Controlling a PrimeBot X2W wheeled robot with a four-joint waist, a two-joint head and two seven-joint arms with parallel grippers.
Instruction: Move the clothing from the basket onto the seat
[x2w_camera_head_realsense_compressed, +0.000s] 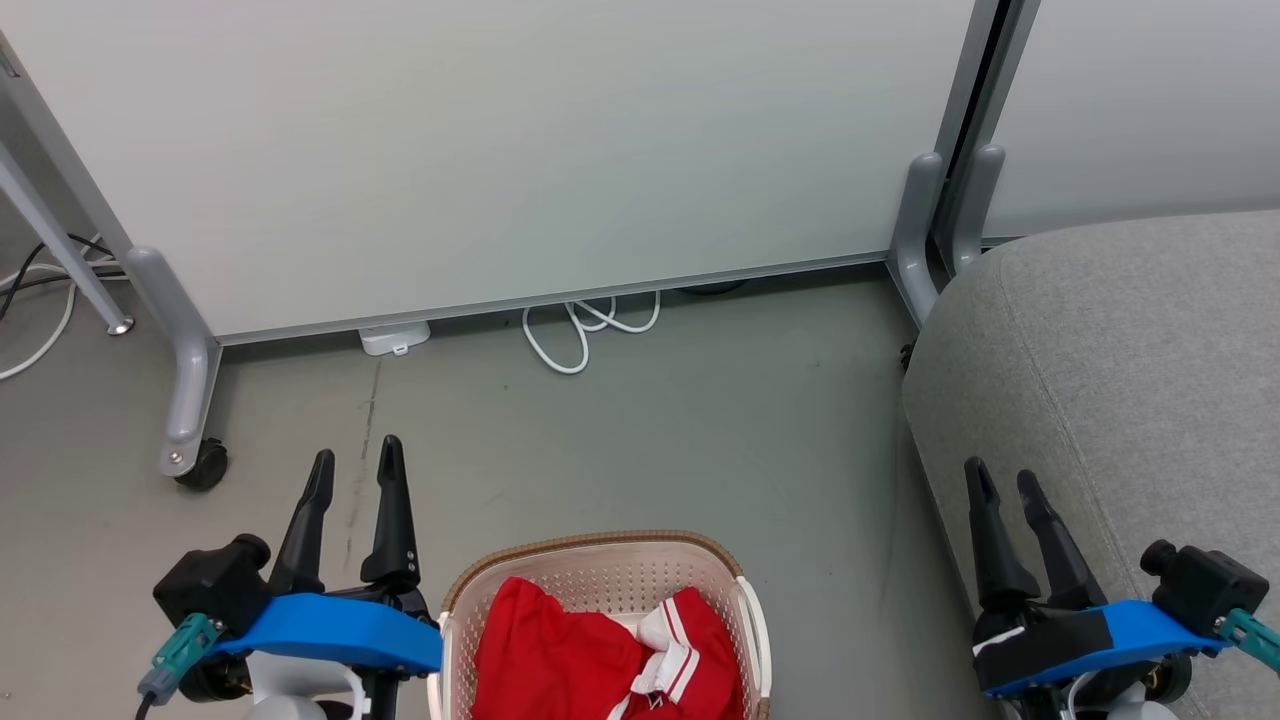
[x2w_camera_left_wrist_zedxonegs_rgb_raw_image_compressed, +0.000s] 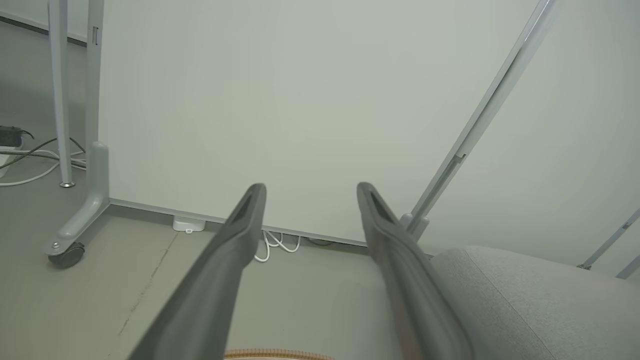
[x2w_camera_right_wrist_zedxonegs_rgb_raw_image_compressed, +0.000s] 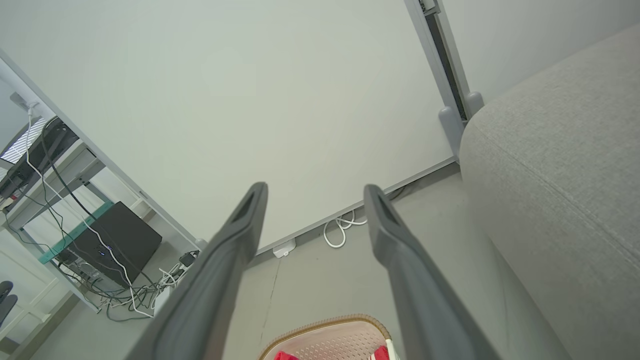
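My left hand (x2w_camera_head_realsense_compressed: 357, 450) is released, fingers spread and empty, above the floor (x2w_camera_head_realsense_compressed: 640, 440) just left of the basket (x2w_camera_head_realsense_compressed: 600, 543). My right hand (x2w_camera_head_realsense_compressed: 1002, 472) is likewise released and empty, at the near left edge of the seat (x2w_camera_head_realsense_compressed: 1120, 380), which fills the right of the scene.

Step in hand: approach for the first pick. The clothing (x2w_camera_head_realsense_compressed: 560, 650) lies wholly inside the basket, near centre, as a red heap with white striped trim. Nothing red lies on the seat, so I judge that no transfer is done yet.

Next move, as I judge it:
1. Lower one hand into the basket from above, fingers spread, clear of the brown rim.
2. Close on a raised fold of fabric, not on the perforated wall.
3. Lift until the fabric hangs free of the rim. A snag could drag the basket along.
4. Carry right and release over the seat top.

Count:
- Hands: two.
- Basket: one.
- Seat: one.
- Clothing: one heap. I cannot tell how many garments it contains, because the head view's lower edge cuts it off.
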